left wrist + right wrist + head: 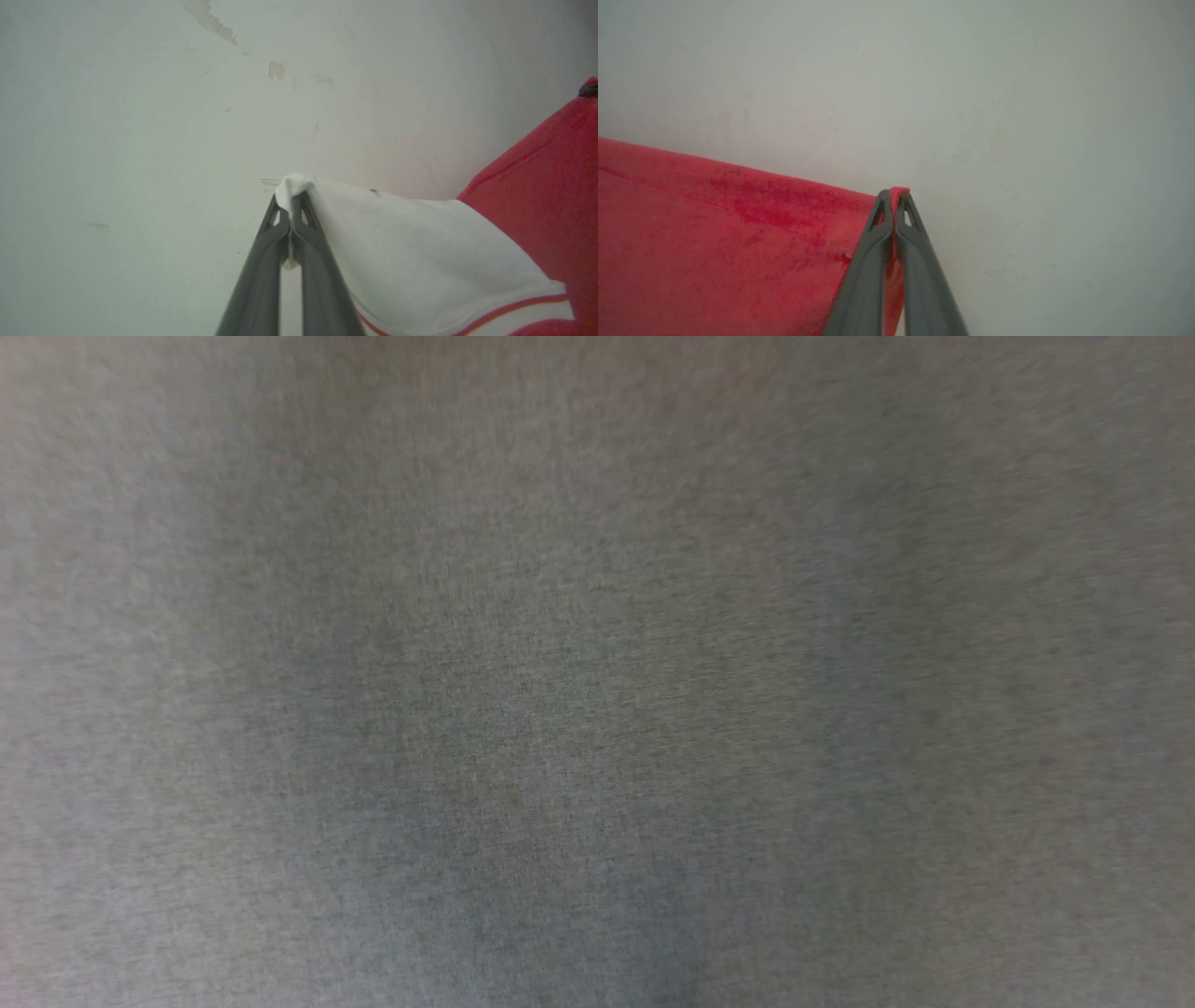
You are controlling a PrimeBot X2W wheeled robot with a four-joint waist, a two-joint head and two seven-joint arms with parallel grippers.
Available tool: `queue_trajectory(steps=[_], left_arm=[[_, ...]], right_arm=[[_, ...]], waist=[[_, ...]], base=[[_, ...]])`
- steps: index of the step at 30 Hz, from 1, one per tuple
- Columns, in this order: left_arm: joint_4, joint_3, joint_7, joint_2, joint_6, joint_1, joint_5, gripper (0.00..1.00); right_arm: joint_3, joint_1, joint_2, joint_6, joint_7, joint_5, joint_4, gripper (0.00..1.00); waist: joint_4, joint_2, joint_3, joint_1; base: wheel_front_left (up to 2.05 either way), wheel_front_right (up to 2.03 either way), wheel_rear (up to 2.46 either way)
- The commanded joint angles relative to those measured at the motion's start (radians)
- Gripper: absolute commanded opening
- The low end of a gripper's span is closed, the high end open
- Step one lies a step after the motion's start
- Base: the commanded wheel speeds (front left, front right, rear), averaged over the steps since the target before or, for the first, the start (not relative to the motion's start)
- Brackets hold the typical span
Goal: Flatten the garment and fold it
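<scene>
Cloth hangs stretched between two pinches. The left hand (pixel 290 205), its two long dark fingers pressed narrow together, holds the tip of the white short sleeve (pixel 420 252) of the garment (pixel 537 210), a red sports jersey of soft knit with red-and-white striped trim. The sleeve drapes away from that pinch toward the red body. The right hand (pixel 894 198), fingers likewise closed tight, grips a small nub of the garment's red edge, and the cloth runs off from it in a straight, taut line.

Holding the garment at two separate points looks meant to let it spread under its own weight, so wrinkles drop out before it is laid flat. Folding, I judge, is not yet begun.

Behind the garment in both wrist views lies a pale scuffed backdrop (pixel 140 116) with chipped patches; whether it is a wall or the surface I cannot tell. In the head view a blurred grey woven field (pixel 597 672) spreads, and how it sits relative to the garment I cannot tell.
</scene>
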Motion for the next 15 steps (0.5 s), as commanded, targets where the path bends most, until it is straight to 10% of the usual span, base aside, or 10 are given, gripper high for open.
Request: queue_trajectory(steps=[1,15], left_arm=[[0.005,-0.014,-0.020,-0.003,-0.006,0.001,-0.005,0.00],[-0.143,0.009,-0.095,0.047,-0.016,0.215,-0.151,0.00]], right_arm=[[0.011,-0.013,-0.008,-0.001,-0.018,-0.008,0.011,0.00],[0.232,0.128,-0.093,-0.001,-0.117,0.161,-0.007,0.00]], waist=[[0.035,-0.0001,0.121,-0.0004],[0.062,-0.0001,0.113,-0.0004]], base=[[0.00,0.00,0.00],[0.00,0.00,0.00]])
